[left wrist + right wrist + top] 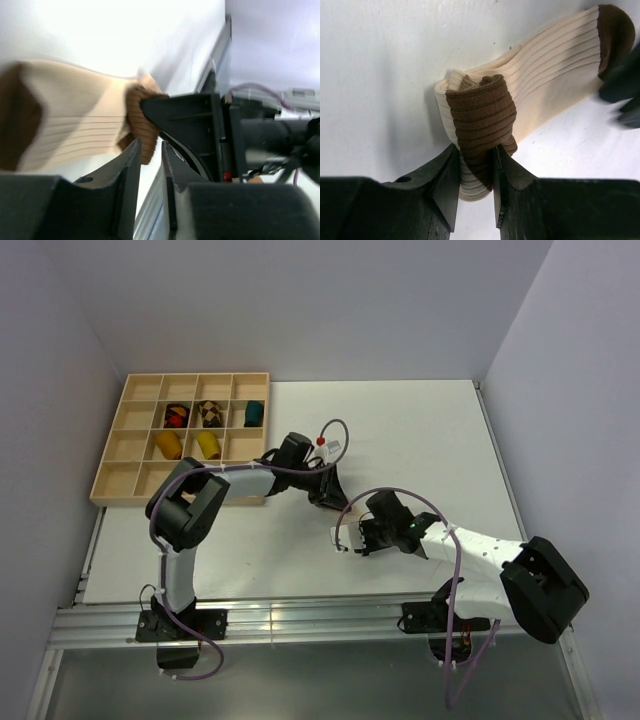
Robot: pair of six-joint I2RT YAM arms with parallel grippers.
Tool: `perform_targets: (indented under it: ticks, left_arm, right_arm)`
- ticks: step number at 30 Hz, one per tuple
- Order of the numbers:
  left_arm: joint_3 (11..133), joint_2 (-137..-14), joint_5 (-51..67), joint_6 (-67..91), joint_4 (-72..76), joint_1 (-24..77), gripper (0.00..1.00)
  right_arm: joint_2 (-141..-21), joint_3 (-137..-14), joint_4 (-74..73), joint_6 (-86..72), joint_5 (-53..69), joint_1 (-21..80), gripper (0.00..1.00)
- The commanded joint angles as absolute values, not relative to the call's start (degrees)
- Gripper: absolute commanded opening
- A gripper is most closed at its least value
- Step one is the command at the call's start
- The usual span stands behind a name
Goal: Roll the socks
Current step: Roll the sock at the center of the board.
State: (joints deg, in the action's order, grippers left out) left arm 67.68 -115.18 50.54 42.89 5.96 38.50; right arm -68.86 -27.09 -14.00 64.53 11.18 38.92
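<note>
Sock (545, 75), cream w/ brown bands: lies on white table (420, 430), betw. both arms. Right gripper (472, 170) clamped on folded brown cuff end. Left gripper (150, 155) just beside sock, jaws a narrow slit apart, nothing betw. them.

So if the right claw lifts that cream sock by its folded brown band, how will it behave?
Probably floppy: the cream sock is thin ribbed knit lying flat, so its free end would likely droop. The fold pinched in the right claw looks loose and may unroll. It seems light, and the ribbed fabric should resist slipping.
</note>
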Motion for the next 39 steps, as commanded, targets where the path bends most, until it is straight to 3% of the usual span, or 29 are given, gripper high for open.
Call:
perform_targets:
  ticks: [1, 7, 19, 29, 34, 39]
  left_arm:
    - [67.50, -110.05, 43.87, 41.93, 4.49, 37.09, 0.26]
    - [68.03, -113.37, 43.50, 41.57, 2.20, 37.00, 0.22]
    - [80.32, -125.06, 43.77, 37.80, -7.81, 37.27, 0.08]
    - [92.90, -131.31, 41.66, 36.47, -13.37, 35.95, 0.04]
    - [86.24, -126.31, 44.89, 41.30, -0.56, 35.86, 0.13]
    - [79.11, -121.83, 47.37, 47.71, 14.83, 35.42, 0.32]
  right_arm:
    - [-68.82, -27.86, -22.84, 64.16, 8.53, 39.02, 0.27]
    - [-70.40, -31.98, -29.42, 63.02, 9.75, 39.11, 0.28]
    - [-77.33, -39.63, -36.29, 61.79, 11.42, 39.02, 0.28]
    - [-94.19, -54.92, -49.21, 61.88, 18.53, 36.92, 0.27]
    - [-102.47, -63.18, -57.55, 63.45, 24.60, 32.18, 0.27]
    - [-107.75, -68.20, -60.73, 63.54, 26.54, 28.75, 0.27]
